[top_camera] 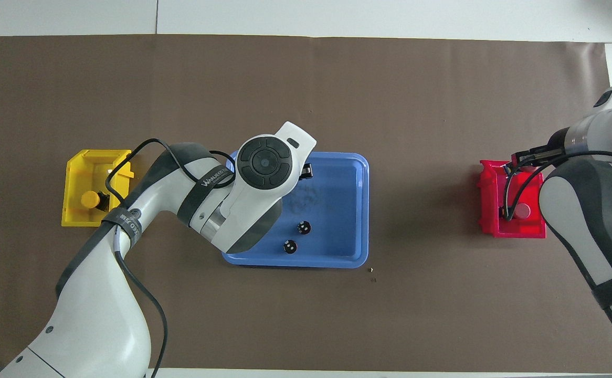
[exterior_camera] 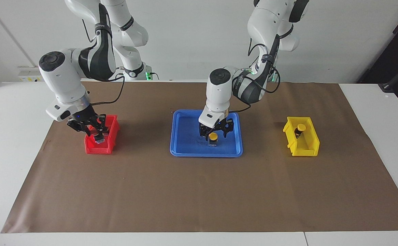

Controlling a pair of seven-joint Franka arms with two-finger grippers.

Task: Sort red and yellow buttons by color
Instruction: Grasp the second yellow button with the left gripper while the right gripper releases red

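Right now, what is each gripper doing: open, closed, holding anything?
Left gripper: open, fingers straddling the yellow button in the blue tray.
Right gripper: over the red bin; open or closed cannot be told.

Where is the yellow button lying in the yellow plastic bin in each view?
Facing view: the yellow button lies in the yellow plastic bin, at the picture's right.
Overhead view: the same button shows at the picture's left.
Shared landmark: the blue plastic tray mid-table.
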